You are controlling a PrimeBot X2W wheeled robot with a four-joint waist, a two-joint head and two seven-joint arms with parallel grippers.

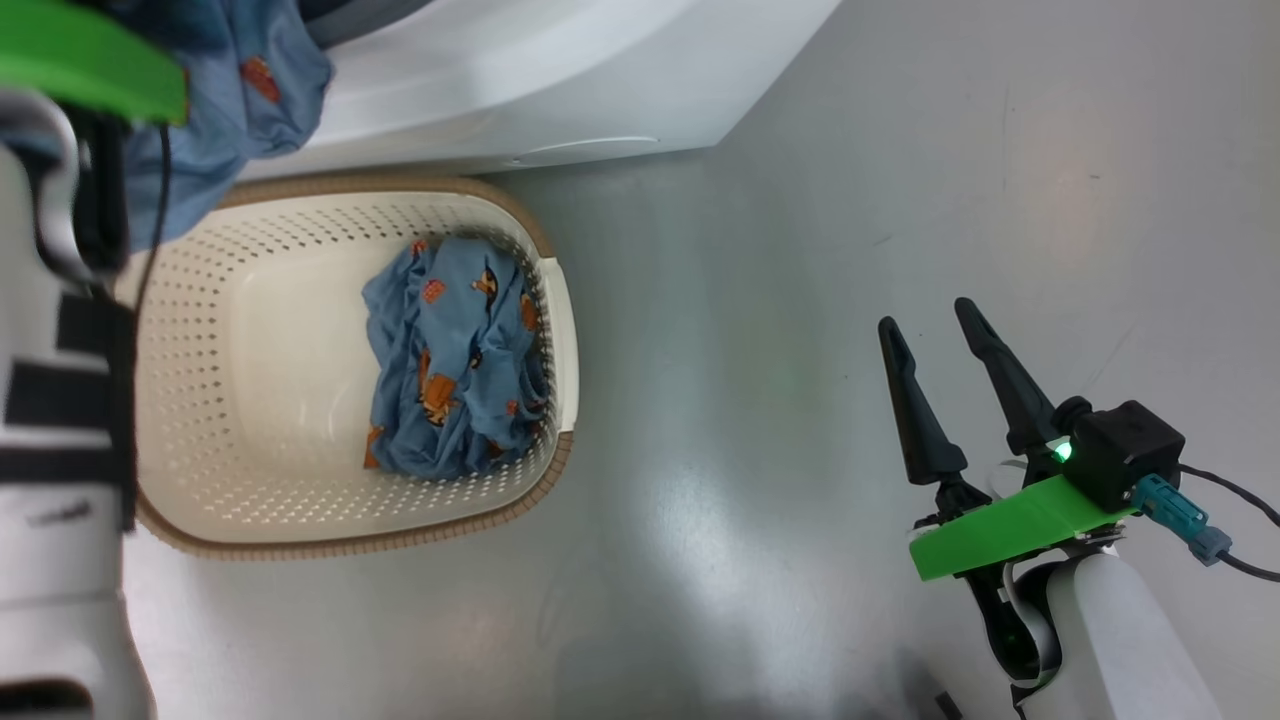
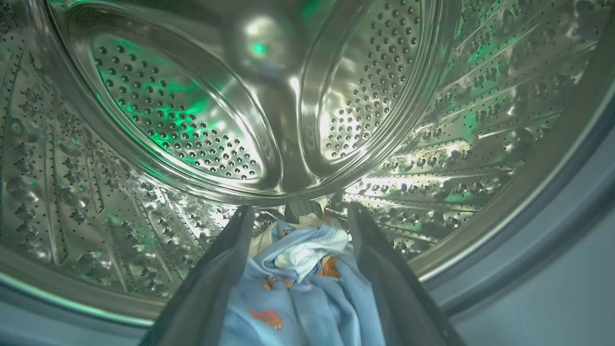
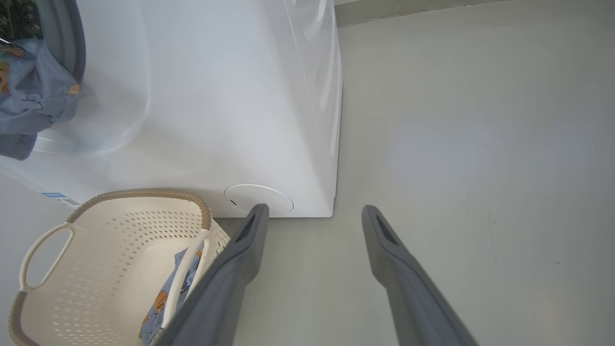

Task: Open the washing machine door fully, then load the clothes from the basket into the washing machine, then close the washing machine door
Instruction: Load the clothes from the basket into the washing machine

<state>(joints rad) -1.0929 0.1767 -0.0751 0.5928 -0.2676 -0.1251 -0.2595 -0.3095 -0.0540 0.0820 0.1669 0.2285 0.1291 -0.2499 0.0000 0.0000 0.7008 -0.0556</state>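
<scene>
My left gripper [image 2: 299, 209] is inside the washing machine's steel drum [image 2: 178, 120], open, with a light-blue printed piece of clothes [image 2: 298, 288] bunched loosely between its fingers. That piece trails out over the grey rubber ring [image 3: 77, 43] and hangs at the drum's mouth [image 1: 250, 90]. Another blue piece [image 1: 450, 360] lies in the right end of the cream basket [image 1: 250, 330], which stands on the floor against the white washing machine [image 1: 520, 80]. My right gripper [image 1: 925, 315] hovers open and empty over the floor, right of the basket. The door is out of view.
Grey floor [image 1: 800, 300] stretches to the right of the washing machine and basket. My pale left forearm [image 1: 50, 450] stands over the basket's left end. A round white service flap [image 3: 259, 199] and small blue label [image 3: 53, 195] sit low on the machine's front.
</scene>
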